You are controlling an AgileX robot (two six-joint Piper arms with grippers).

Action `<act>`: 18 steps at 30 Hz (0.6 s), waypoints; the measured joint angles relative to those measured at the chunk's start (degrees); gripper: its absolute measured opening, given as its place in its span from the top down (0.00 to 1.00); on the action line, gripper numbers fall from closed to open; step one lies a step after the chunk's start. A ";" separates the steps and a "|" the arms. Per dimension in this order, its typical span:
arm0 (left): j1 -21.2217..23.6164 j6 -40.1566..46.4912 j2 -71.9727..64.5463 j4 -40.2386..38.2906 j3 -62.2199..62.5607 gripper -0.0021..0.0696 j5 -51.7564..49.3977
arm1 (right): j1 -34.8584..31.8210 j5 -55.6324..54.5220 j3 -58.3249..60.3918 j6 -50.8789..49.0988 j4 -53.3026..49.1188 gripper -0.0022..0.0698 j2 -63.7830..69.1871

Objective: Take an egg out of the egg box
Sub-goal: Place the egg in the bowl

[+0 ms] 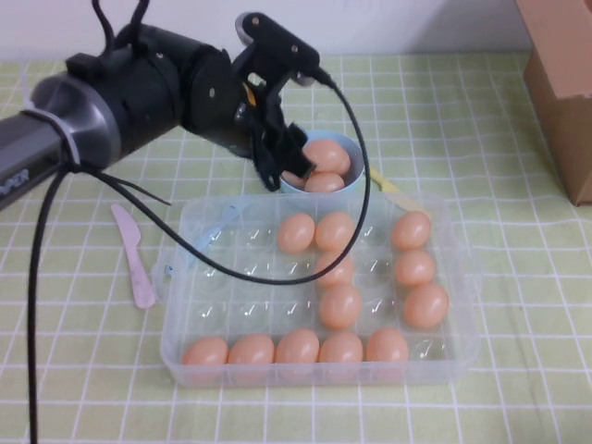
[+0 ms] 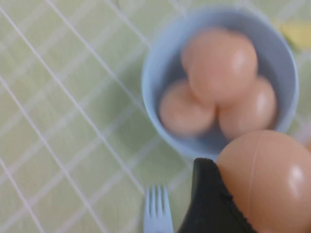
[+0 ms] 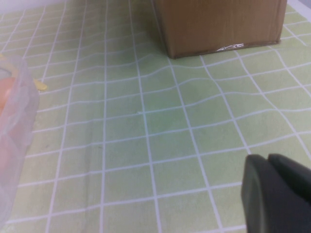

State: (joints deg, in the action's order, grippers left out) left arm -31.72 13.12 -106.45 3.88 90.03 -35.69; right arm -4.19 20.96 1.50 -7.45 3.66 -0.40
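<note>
Egg (image 2: 267, 179): sitting clamped in the left gripper (image 1: 287, 162) at the near rim of the blue bowl — out of the egg box and held above the table.
Left gripper: closing its black fingers (image 2: 209, 204) on that egg, hanging over the bowl's left edge just behind the box's far wall.
Blue bowl (image 1: 356, 148): holding four more peach-orange eggs, standing just behind the box.
Egg box (image 1: 185, 356): lying open at the table's centre, carrying a near row of five eggs and a cluster of seven toward its right side; left wells showing bare plastic.
Pink knife (image 1: 134, 254): lying left of the box on the green checked cloth (image 1: 74, 370).
Blue fork (image 2: 156, 208): showing its tines just beside the bowl in the left wrist view.
Right gripper (image 3: 279, 194): hovering over bare cloth near the cardboard box (image 3: 218, 24) — fingers shut on nothing.
</note>
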 joint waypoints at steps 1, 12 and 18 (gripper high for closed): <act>0.00 -0.76 -0.64 0.00 0.00 0.48 3.77 | 0.00 0.00 0.00 0.00 0.00 1.00 0.00; 0.00 -5.10 -9.30 -1.44 0.00 0.48 18.98 | 0.00 0.00 0.00 0.00 0.00 1.00 0.00; 0.27 -5.41 -11.45 -2.28 0.00 0.48 22.47 | 0.00 0.09 0.00 0.00 0.00 1.00 0.00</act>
State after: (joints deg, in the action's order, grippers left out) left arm -31.45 7.72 -117.90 1.60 90.03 -13.21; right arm -4.19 21.05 1.50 -7.45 3.66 -0.40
